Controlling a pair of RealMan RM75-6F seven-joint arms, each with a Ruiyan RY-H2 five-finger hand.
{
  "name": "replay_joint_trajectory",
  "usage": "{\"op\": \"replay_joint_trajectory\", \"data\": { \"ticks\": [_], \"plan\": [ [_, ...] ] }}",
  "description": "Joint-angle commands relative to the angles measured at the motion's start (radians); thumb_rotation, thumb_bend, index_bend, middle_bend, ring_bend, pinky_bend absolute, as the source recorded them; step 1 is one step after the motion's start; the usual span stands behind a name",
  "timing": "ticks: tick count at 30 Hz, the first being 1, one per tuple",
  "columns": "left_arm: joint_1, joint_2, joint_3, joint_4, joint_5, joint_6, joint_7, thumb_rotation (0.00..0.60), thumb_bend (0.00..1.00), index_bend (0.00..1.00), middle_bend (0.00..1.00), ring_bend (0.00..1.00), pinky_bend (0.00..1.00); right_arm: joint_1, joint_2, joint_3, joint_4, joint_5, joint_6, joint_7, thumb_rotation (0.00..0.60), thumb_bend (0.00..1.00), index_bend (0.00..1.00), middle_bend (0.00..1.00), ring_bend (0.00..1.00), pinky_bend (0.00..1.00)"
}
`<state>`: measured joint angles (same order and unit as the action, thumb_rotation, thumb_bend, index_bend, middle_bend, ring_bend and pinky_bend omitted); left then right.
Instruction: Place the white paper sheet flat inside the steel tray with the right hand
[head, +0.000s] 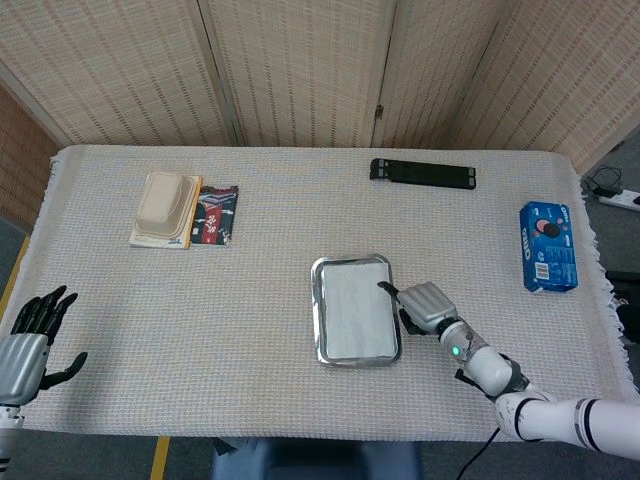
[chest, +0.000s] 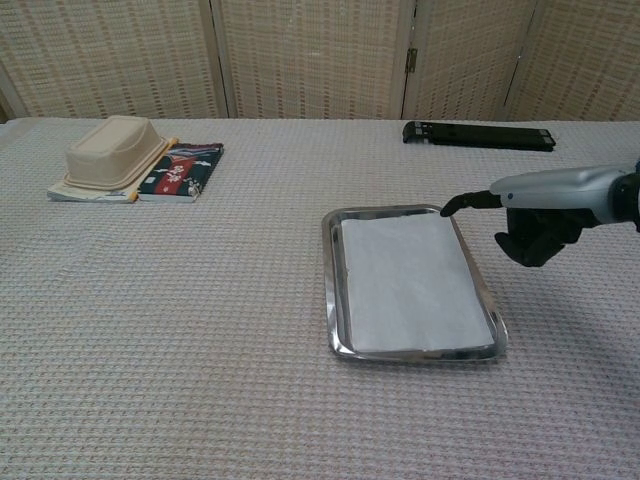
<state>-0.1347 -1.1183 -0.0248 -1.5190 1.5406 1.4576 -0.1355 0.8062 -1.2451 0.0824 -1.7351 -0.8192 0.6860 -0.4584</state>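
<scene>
The steel tray (head: 318, 312) (chest: 328, 282) lies at the table's middle, toward the front. The white paper sheet (head: 352, 308) (chest: 410, 282) lies flat inside it, covering most of its floor. My right hand (head: 424, 304) (chest: 543, 216) hovers just right of the tray and holds nothing. Most of its fingers are curled in, and one outstretched finger (chest: 466, 202) reaches the tray's far right corner; whether it touches the rim I cannot tell. My left hand (head: 27, 338) hovers over the table's left front edge, fingers spread and empty; it shows only in the head view.
A beige container (head: 165, 203) (chest: 110, 153) sits on books at the far left. A black bar (head: 422, 172) (chest: 478, 134) lies at the back. A blue cookie box (head: 548, 246) sits near the right edge.
</scene>
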Motion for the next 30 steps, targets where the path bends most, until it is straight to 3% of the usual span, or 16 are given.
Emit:
{"op": "replay_joint_trajectory", "data": {
  "ticks": [1, 11, 30],
  "plan": [
    [-0.001, 0.0, 0.0, 0.001, -0.001, -0.001, -0.001, 0.6, 0.36, 0.0, 0.0, 0.0, 0.0, 0.067, 0.0, -0.021, 0.003, 0.106, -0.043, -0.036, 0.6, 0.94, 0.0, 1.0, 1.0, 1.0],
    [-0.002, -0.003, -0.002, 0.006, -0.008, -0.006, -0.002, 0.6, 0.36, 0.0, 0.0, 0.0, 0.0, 0.188, -0.067, -0.091, 0.091, 0.294, -0.002, -0.098, 0.6, 0.94, 0.0, 1.0, 1.0, 1.0],
    [-0.004, -0.002, -0.004, 0.009, -0.012, -0.008, -0.008, 0.6, 0.36, 0.0, 0.0, 0.0, 0.0, 0.214, -0.151, -0.13, 0.191, 0.3, 0.006, -0.063, 0.6, 0.94, 0.0, 1.0, 1.0, 1.0]
  ]
}}
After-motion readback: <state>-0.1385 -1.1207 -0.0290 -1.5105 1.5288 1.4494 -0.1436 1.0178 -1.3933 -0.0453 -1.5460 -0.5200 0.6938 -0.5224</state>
